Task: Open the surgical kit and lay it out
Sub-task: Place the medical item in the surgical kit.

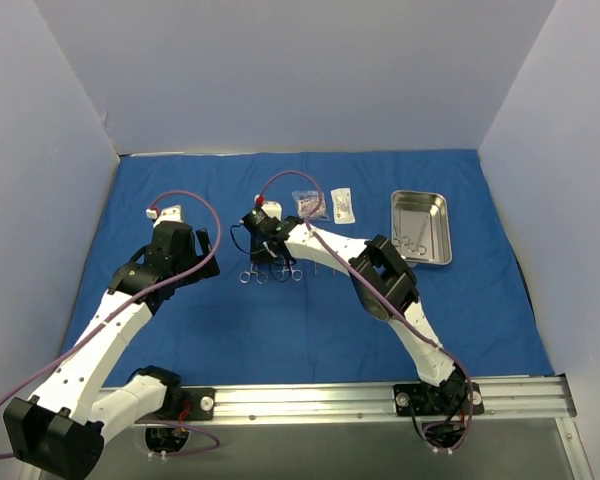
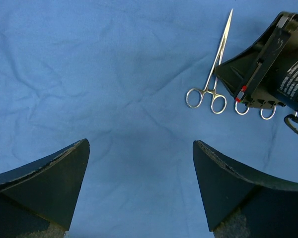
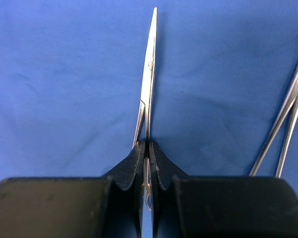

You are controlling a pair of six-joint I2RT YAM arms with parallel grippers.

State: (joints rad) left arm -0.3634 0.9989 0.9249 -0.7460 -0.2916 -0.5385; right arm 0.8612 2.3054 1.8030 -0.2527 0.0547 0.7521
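Observation:
The royal-blue cloth wrap (image 1: 310, 310) lies spread flat over the table. My right gripper (image 3: 147, 146) is shut on a slim steel scissor-like instrument (image 3: 150, 59) whose tip points away over the cloth. In the top view this gripper (image 1: 271, 255) sits mid-table above a short row of instruments (image 1: 250, 272). A second instrument (image 3: 288, 114) lies just to its right. My left gripper (image 2: 140, 144) hovers open above bare cloth, left of a loose instrument (image 2: 214, 74); in the top view it (image 1: 208, 250) is left of the row. The steel tray (image 1: 438, 215) sits back right.
Two clear packets (image 1: 312, 205) (image 1: 343, 204) lie behind the right gripper. Some instruments rest inside the tray (image 1: 410, 240). White walls enclose the table on three sides. A metal rail (image 1: 380, 400) runs along the near edge.

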